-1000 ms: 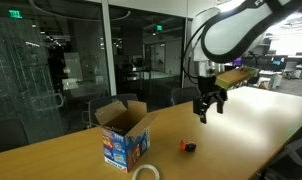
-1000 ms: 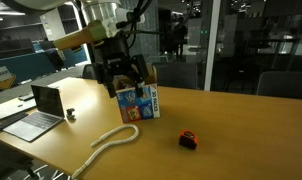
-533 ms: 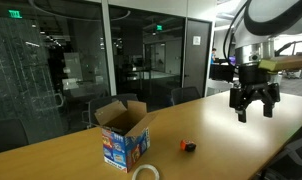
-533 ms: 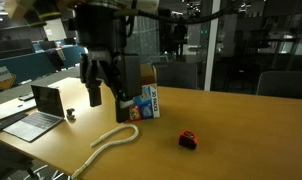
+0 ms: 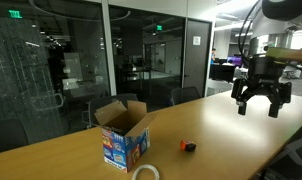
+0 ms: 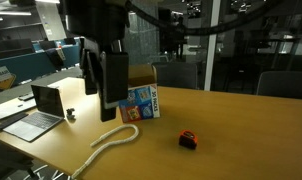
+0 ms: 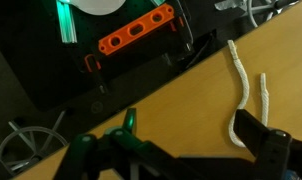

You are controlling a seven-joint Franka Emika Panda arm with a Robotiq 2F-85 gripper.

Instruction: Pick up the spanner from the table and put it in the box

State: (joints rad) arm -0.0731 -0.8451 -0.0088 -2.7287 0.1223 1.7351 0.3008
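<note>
Two released, empty jaws hang above the table (image 6: 236,125), partly hiding the box (image 6: 144,102) near a white rope (image 6: 112,142).

- The box (image 6: 143,103) is partly hidden behind the blurred gripper (image 6: 102,97) in an exterior view.
- A pale rope (image 5: 144,173) is cut off by the bottom edge.
- Blurred fingers (image 7: 272,151) are cropped in the wrist view.

box (image 6: 143,103) on table (image 6: 231,130) (seemingly behind gripper (image 6: 103,105)), rope (image 6: 111,143) before it

Wooden table (image 5: 226,118) with box (image 5: 124,136), small red-black object (image 5: 188,146), rope (image 6: 112,142), laptop (image 6: 29,120)
</note>
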